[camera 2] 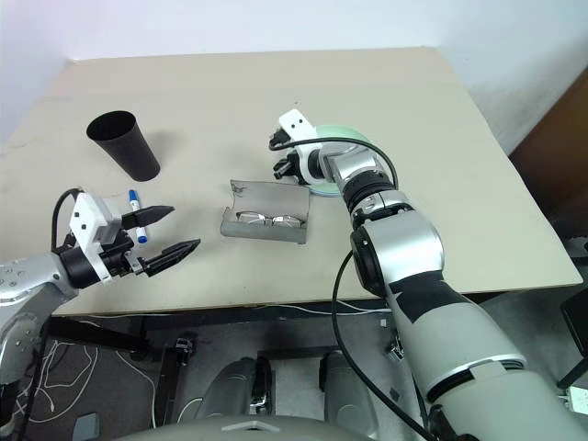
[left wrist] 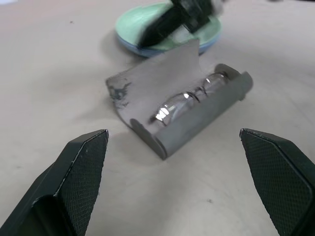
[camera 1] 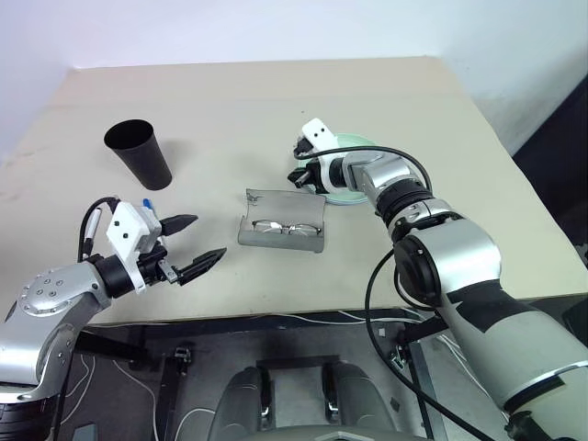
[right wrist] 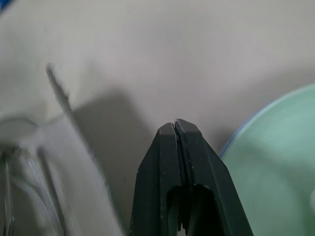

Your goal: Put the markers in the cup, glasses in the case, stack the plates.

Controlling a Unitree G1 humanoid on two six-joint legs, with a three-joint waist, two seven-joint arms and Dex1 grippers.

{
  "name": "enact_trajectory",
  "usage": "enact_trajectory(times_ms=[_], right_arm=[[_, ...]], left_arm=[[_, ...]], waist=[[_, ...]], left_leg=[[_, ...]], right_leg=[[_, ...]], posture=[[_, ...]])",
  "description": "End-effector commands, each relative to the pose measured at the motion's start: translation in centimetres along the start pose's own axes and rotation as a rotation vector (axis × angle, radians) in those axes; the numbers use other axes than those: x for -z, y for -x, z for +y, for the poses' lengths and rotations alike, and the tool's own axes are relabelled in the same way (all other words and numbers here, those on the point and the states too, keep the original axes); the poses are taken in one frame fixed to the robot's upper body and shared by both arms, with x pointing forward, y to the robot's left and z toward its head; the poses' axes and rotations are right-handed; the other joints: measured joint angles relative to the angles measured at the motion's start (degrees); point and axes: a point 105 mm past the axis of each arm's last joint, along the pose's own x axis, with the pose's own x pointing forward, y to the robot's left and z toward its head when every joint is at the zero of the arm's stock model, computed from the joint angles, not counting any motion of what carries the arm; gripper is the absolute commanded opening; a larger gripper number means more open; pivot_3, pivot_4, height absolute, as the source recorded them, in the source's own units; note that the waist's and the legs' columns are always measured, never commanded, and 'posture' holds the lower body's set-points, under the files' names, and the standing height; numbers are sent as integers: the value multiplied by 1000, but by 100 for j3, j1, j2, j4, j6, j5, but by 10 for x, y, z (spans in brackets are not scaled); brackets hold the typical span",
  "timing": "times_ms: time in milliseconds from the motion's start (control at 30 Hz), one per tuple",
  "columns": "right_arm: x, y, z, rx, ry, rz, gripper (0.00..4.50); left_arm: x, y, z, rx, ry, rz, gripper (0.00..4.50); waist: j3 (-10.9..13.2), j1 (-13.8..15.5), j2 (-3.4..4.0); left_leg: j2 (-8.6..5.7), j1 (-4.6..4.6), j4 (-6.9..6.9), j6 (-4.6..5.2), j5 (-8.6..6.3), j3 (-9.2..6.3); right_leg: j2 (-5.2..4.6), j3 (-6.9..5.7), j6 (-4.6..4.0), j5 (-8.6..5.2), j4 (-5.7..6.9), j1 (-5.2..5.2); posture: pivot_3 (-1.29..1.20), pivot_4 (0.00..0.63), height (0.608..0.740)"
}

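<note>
The grey case [camera 1: 283, 231] lies open mid-table with the glasses [camera 1: 280, 226] inside it and its lid [left wrist: 162, 73] standing up. Just beyond the lid's far corner, my right gripper [camera 1: 299, 173] is shut on nothing, beside the mint green plate [camera 2: 345, 134]. That plate rests on the pale blue plate [left wrist: 147, 51]. My left gripper [camera 1: 207, 237] hovers open near the front left, pointing at the case. A white marker with a blue cap [camera 2: 134, 197] lies partly hidden behind the left gripper. The black cup [camera 1: 138, 153] stands upright at the far left.
The beige table [camera 1: 432, 220] ends close in front of the case. Cables hang below its front edge [camera 1: 303, 317].
</note>
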Motion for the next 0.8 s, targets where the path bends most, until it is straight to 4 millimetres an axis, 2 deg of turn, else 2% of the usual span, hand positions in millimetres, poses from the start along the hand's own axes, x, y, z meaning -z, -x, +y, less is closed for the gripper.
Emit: enact_trajectory(times_ms=[33, 300, 467, 667, 733, 800], right_arm=[[-13, 0, 15, -96, 48, 10, 33], [0, 0, 43, -311, 67, 126, 33], [15, 7, 53, -410, 163, 126, 33], [33, 15, 68, -448, 145, 94, 33], [30, 18, 72, -450, 145, 47, 33], [17, 24, 72, -439, 139, -46, 33]], left_arm=[[-6, 8, 7, -38, -20, -8, 4500], [-10, 14, 21, -115, -18, -21, 4500], [-9, 15, 29, -169, -30, -26, 4500], [-8, 12, 32, -188, -21, -40, 4500], [-9, 12, 36, -211, -17, -50, 4500], [-10, 12, 39, -236, -9, -61, 4500]], waist=[[-1, 0, -1], [-2, 1, -3], [-3, 27, -4], [-6, 30, -9], [-6, 26, -10], [-6, 20, -10]], left_leg=[[0, 2, 1, 0, 0, 0], [2, 29, 6, 0, 0, -3], [2, 29, 6, 0, 0, -5], [0, 29, 5, 2, -1, -9], [2, 33, 5, 0, 0, -11], [2, 38, 7, -2, 1, -10]], right_leg=[[2, -1, 0, 0, 0, 1], [9, -1, 0, 0, 7, 27], [7, -2, 1, 0, 5, 29], [3, -5, 1, 1, 0, 33], [4, -5, 1, 1, 4, 34], [4, -5, 1, 1, 11, 34]], posture=[[0, 150, 740], [0, 150, 740], [0, 150, 740], [0, 150, 740], [0, 150, 740], [0, 150, 740]])
